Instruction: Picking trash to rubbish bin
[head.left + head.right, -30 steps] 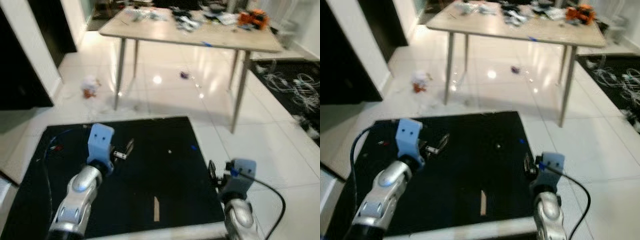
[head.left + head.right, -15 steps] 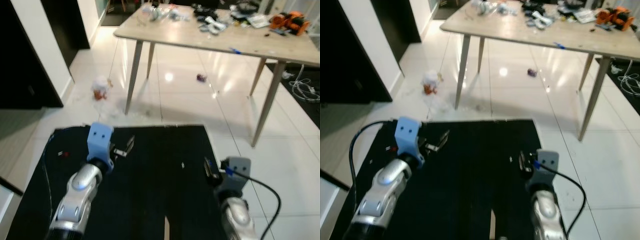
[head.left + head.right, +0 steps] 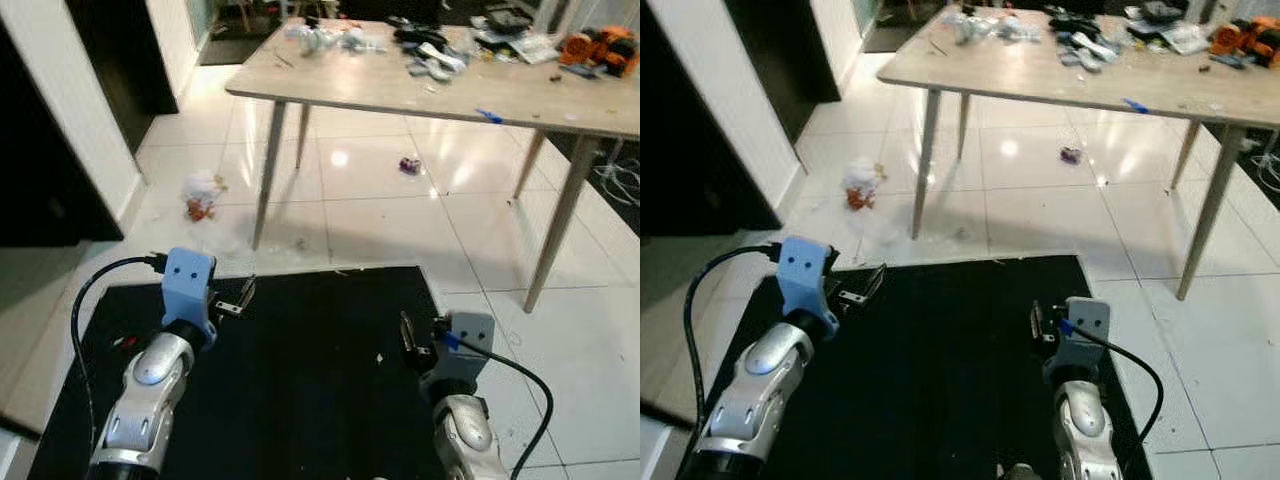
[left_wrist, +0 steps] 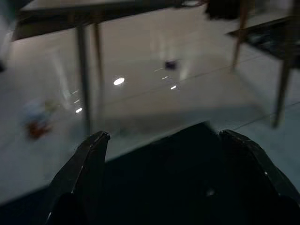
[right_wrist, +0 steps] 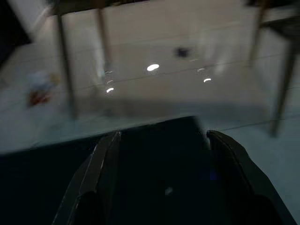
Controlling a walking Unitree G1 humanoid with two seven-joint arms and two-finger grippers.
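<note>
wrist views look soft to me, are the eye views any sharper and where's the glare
Left eye view: fairly sharp, ceiling-light glare on the glossy floor tiles under the table. Left wrist view: dim and blurred, white trash a smear. Right wrist view: equally blurred, same glare spots.

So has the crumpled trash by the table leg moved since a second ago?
No. The crumpled trash sits just left of the table leg as before; the camera shifted.

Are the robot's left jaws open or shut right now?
Open. In the left wrist view the left gripper has its two black fingers wide apart, with nothing between them.
</note>
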